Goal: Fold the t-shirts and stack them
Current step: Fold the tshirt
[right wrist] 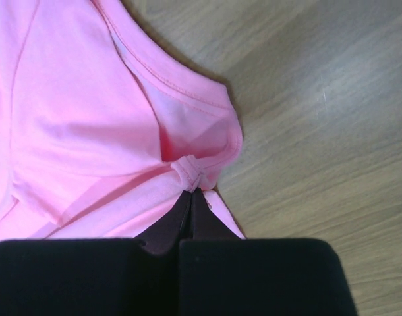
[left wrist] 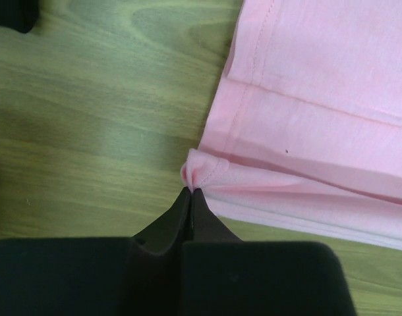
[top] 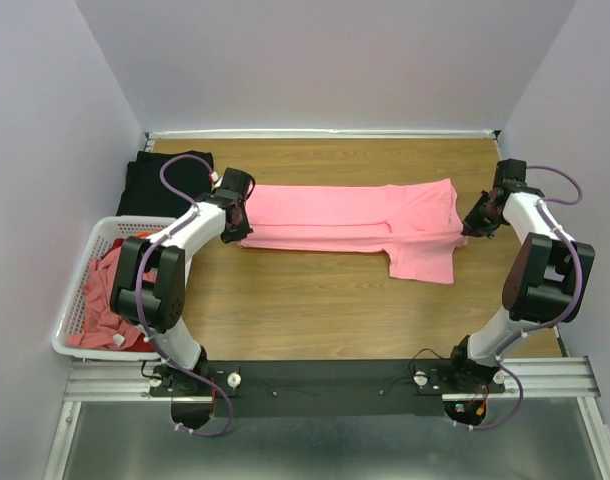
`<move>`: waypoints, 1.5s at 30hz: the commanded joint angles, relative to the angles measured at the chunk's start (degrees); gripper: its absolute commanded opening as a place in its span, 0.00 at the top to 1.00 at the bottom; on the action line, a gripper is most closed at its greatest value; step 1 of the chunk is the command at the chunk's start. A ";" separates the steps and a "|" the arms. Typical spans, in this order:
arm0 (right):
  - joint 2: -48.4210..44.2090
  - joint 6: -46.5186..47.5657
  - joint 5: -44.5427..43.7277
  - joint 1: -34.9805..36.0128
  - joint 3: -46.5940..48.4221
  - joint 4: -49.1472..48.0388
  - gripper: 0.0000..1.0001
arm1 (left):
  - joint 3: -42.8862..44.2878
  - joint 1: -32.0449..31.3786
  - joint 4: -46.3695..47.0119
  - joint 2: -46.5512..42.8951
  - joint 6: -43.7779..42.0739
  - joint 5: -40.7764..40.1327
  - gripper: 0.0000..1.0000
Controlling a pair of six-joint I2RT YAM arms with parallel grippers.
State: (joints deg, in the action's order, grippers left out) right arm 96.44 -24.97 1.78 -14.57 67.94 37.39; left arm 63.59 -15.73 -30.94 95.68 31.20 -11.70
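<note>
On worktop (top: 315, 310) centre, pink t-shirt (top: 355, 215) lies part-folded lengthwise, left tool (left wrist: 191, 192) clenched on hem end, right tool (right wrist: 191, 191) on shoulder end (both pinching cloth); carry w/ equal tension, edges aligned.

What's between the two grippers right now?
The pink t-shirt, folded lengthwise, spans the whole gap in the top view. The left gripper and right gripper each pinch one end of it, as the wrist views confirm.
</note>
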 commanded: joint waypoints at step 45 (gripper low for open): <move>-3.71 0.27 -2.58 1.47 -4.02 -0.74 0.40 | 1.10 0.52 4.48 -3.56 0.00 -4.21 0.33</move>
State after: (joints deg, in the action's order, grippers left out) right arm 98.48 -24.99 -0.36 -13.91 68.69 35.92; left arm 66.72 -15.44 -27.05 99.00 31.11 -13.93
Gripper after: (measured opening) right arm 0.596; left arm 0.642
